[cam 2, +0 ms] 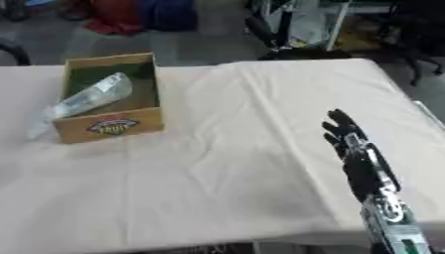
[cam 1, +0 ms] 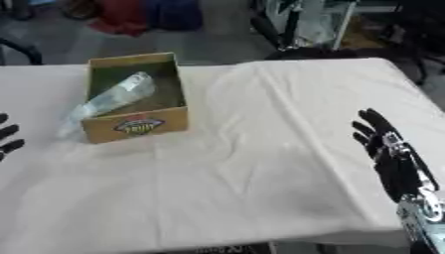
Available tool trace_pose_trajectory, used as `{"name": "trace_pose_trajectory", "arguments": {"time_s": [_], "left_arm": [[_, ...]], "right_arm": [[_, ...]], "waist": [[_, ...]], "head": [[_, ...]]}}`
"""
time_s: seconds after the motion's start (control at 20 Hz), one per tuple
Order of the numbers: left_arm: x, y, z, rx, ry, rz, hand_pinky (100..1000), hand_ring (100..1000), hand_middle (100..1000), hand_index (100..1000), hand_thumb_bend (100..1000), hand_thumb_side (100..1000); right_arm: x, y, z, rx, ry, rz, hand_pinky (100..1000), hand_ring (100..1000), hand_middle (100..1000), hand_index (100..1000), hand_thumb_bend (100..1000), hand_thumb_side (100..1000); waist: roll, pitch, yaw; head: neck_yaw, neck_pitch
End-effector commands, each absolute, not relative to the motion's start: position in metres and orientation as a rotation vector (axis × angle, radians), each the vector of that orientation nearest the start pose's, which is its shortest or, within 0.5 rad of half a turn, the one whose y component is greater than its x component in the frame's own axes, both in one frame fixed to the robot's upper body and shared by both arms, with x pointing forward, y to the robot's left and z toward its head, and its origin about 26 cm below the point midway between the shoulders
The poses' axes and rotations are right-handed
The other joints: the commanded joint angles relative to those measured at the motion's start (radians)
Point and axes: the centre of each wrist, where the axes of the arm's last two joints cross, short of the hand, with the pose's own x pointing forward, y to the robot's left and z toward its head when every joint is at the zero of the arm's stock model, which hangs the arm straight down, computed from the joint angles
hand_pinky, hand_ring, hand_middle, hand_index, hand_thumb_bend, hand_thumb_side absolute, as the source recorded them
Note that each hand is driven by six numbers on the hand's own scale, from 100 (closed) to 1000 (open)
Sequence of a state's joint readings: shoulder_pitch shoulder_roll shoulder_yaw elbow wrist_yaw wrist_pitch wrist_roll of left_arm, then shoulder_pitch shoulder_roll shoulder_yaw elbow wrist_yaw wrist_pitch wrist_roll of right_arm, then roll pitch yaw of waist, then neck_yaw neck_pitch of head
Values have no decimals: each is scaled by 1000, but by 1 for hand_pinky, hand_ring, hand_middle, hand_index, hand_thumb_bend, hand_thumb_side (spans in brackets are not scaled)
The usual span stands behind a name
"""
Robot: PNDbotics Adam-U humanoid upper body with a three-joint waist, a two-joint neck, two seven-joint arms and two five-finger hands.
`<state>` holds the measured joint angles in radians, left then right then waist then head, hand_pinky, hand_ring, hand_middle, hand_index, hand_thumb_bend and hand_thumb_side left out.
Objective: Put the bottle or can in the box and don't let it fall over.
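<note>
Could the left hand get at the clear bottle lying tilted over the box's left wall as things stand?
Probably yes. The left hand hovers open at the table's left edge, and only bare cloth lies between it and the clear bottle, whose lower end pokes out over the cardboard box wall on that side.

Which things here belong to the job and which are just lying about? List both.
Job:
- clear bottle, lying tilted across the box's left wall
- cardboard box
- left hand, open
- right hand, open

Lying about:
- white tablecloth
- red and blue bundles on the floor
</note>
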<state>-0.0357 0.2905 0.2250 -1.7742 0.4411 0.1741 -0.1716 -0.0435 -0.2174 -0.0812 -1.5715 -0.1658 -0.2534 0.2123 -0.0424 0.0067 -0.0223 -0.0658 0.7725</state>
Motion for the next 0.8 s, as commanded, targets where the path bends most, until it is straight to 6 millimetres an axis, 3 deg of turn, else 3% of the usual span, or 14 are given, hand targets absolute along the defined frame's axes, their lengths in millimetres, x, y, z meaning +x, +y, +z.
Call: {"name": "trace_pose_trajectory", "arguments": {"time_s": [0.05, 0.35, 0.45, 0.5, 0.8], "left_arm": [[279, 355, 93, -114, -1739, -1, 798, 802, 777, 922, 420, 962], [277, 357, 96, -63, -1798, -126, 815, 817, 790, 932, 591, 832], [277, 357, 97, -49, -1820, -177, 822, 825, 800, 947, 592, 772], [277, 358, 96, -43, -1827, -201, 826, 828, 804, 960, 552, 726], [279, 355, 89, 6, -1819, -288, 828, 824, 801, 974, 484, 714]], "right_arm": [[290, -311, 26, 10, -1897, 246, 990, 966, 1000, 1000, 100, 849], [291, -303, 26, -54, -1897, 297, 994, 974, 1000, 1000, 100, 817], [291, -301, 26, -76, -1899, 316, 994, 974, 1000, 1000, 100, 800], [291, -299, 25, -86, -1898, 326, 994, 972, 1000, 1000, 100, 797], [291, -295, 23, -97, -1890, 340, 992, 968, 1000, 1000, 100, 808]], "waist": [[3, -14, 1], [4, -17, 1], [4, -18, 1], [4, -17, 3], [4, -13, 5]], "head": [[4, -2], [-1, -2], [-3, -2], [-1, -2], [3, -2]]}}
